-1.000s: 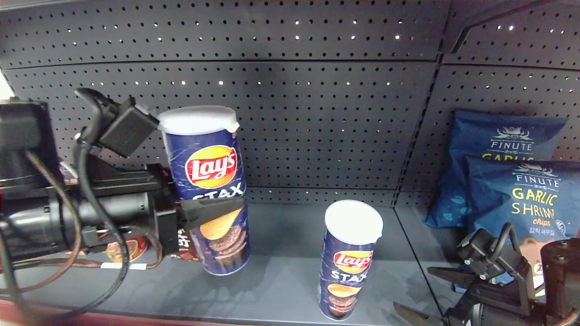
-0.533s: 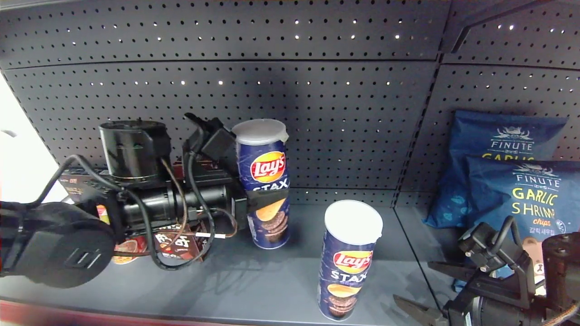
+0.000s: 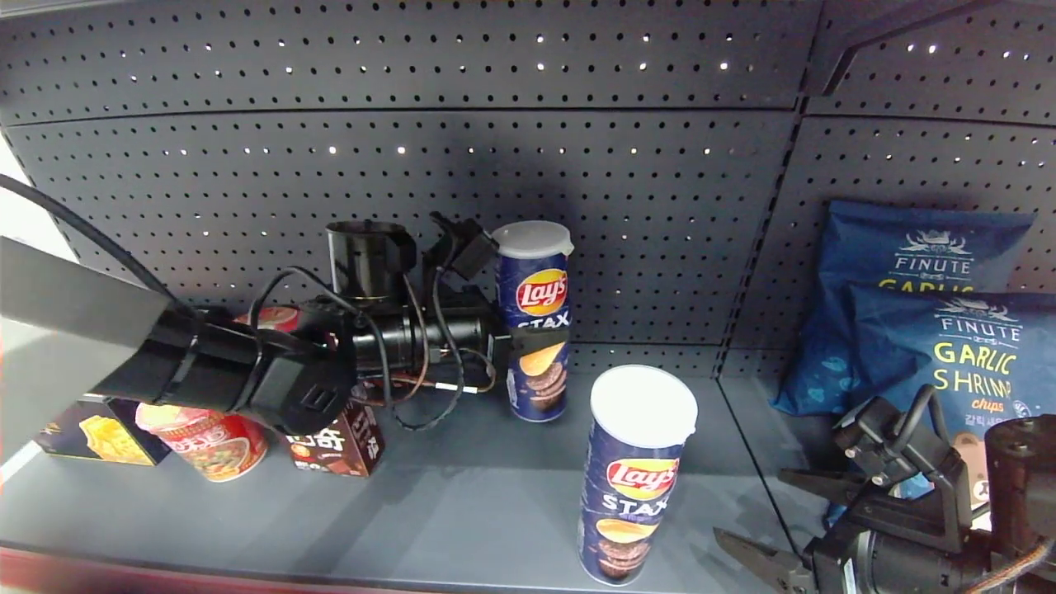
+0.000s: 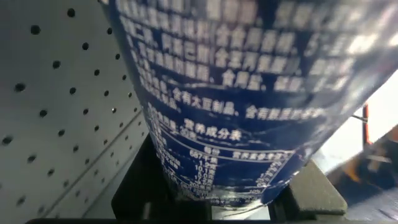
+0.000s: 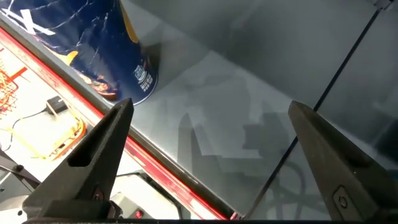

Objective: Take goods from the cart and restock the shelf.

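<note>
Chip can (image 3: 540,289) stands upright at the rear of the shelf (image 3: 478,495), close to the perforated back panel (image 3: 495,165), clamped at mid-height between the closed fingers of the left gripper (image 3: 536,340); contact between the can base and the shelf surface cannot be determined. A second chip can (image 3: 635,478) stands upright near the shelf front edge, well apart from the held can, and the right gripper (image 3: 771,520) sits low beside it with fingers spread wide and nothing between them. Blue chip bags (image 3: 949,346) lean in the right-hand bay; a cup noodle (image 3: 210,441) and a brown box (image 3: 338,445) sit under the left arm.
</note>
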Controlling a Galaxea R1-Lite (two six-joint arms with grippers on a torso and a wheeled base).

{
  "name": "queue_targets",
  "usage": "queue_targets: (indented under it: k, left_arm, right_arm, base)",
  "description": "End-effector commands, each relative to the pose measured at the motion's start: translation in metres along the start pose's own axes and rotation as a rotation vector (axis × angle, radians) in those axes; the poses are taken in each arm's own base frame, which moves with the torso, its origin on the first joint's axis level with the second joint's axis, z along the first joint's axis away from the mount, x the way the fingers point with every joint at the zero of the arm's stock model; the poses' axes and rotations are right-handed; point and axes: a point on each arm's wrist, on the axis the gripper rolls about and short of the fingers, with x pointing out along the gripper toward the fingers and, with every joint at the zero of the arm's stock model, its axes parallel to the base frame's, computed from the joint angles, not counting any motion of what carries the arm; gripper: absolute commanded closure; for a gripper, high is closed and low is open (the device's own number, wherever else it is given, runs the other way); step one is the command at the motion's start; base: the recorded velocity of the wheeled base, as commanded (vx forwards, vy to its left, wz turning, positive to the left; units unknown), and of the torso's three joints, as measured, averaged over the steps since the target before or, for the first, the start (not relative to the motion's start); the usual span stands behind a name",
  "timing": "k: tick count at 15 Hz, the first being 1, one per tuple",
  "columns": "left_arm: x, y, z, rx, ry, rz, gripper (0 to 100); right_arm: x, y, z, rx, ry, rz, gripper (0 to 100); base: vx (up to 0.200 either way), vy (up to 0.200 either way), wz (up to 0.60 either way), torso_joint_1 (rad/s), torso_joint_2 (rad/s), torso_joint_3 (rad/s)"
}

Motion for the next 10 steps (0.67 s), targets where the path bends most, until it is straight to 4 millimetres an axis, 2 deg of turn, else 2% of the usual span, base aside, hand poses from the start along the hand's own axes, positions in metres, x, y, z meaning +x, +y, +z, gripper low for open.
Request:
queue_targets:
  k: [1,6,10]
  left_arm:
    - [0.017,0.014,-0.018,-0.022,0.023,-0.014,100]
    - [0.035,0.026,-0.034,-0.034,0.036,-0.023,100]
    - [0.051,0.027,-0.038,-0.042,0.051,-0.045,100]
  right_arm:
    - [0.0,0.0,-0.001,0.0,0.003,0.002,0]
    - [0.007,0.0,0.005,0.0,-0.002,0.002,0]
    - [0.009,0.001,0.008,0.0,-0.008,0.004,0]
  base:
    - [0.0,0.0,0.0,0.0,0.0,0.0]
    - [0.0,0.0,0.0,0.0,0.0,0.0]
    - [0.0,0.0,0.0,0.0,0.0,0.0]
